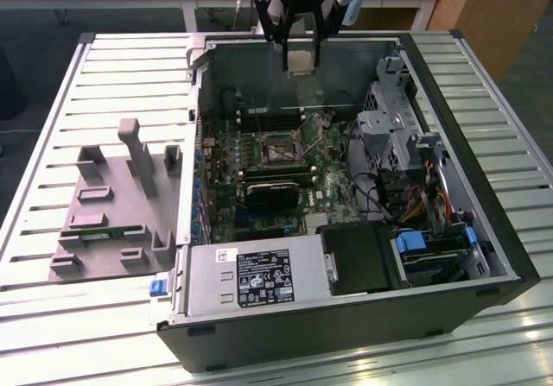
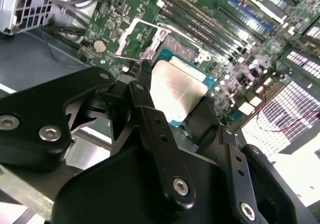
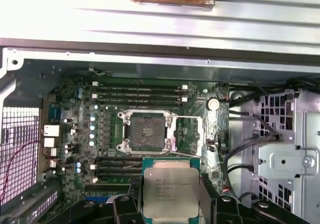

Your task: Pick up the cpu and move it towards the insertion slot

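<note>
The bench [image 1: 52, 317], a slatted metal surface, carries the open computer case [image 1: 484, 256], which occupies the centre and right of the exterior view. A grey fixture plate [image 1: 104, 213] lies on the slats at the left of that frame, well apart from the work.

Inside the case, the motherboard [image 1: 259, 179] lies flat on the case floor. The insertion slot [image 3: 145, 130] sits at the centre of the first wrist view, its silvery frame around a dark square recess, with 1 bank of long memory slots [image 3: 137, 91] just above it in that frame. The socket appears uncovered and unoccupied.

The gripper [image 1: 299, 58] hangs at the upper centre of the exterior view, above the rear wall of the case. It is clenched on the cpu [image 3: 170, 191], gripping it by opposite edges. In the first wrist view the chip sits at the lower centre of the frame, level, silvery face toward the camera.

Judgement: transport is under way; the chip is lifted and not yet over the socket. To do this step well, keep the chip level, hold its edges parallel to the socket frame, and centre it above the recess, clear of the case wall.
</note>
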`<action>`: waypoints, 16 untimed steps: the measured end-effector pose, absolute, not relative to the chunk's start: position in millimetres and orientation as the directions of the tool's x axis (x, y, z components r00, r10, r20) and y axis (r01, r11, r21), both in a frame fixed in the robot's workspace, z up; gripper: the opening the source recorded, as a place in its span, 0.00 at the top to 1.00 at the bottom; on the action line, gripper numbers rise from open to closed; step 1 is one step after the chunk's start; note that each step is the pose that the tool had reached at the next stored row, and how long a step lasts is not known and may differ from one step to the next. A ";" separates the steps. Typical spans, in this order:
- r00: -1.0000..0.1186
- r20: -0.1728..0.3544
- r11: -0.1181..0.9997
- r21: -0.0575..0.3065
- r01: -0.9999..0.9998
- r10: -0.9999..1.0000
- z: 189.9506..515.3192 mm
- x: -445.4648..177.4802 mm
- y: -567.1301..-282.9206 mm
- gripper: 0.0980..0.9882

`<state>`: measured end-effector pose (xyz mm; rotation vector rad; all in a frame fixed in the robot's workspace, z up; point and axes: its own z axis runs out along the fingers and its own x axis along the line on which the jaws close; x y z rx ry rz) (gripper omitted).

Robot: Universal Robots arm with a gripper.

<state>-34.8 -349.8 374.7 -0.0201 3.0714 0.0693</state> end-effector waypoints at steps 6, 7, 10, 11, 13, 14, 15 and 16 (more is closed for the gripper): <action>-0.997 -0.070 0.999 0.045 -0.021 -0.017 371.3 -34.9 -340.0 0.51; -0.997 -0.070 0.999 0.046 -0.022 -0.018 370.8 -35.0 -338.5 0.51; -0.997 -0.070 0.999 0.046 -0.025 -0.021 369.1 -35.7 -333.7 0.51; -0.997 -0.070 0.999 0.046 -0.026 -0.022 368.5 -36.1 -332.2 0.51; -0.997 -0.070 0.999 0.046 -0.028 -0.024 367.3 -37.1 -329.5 0.51; -0.997 -0.070 0.999 0.046 -0.029 -0.026 366.7 -37.6 -328.2 0.51; -0.997 -0.070 0.998 0.046 -0.030 -0.027 366.1 -38.0 -327.0 0.51; -0.997 -0.070 0.998 0.046 -0.031 -0.028 365.5 -38.5 -325.8 0.51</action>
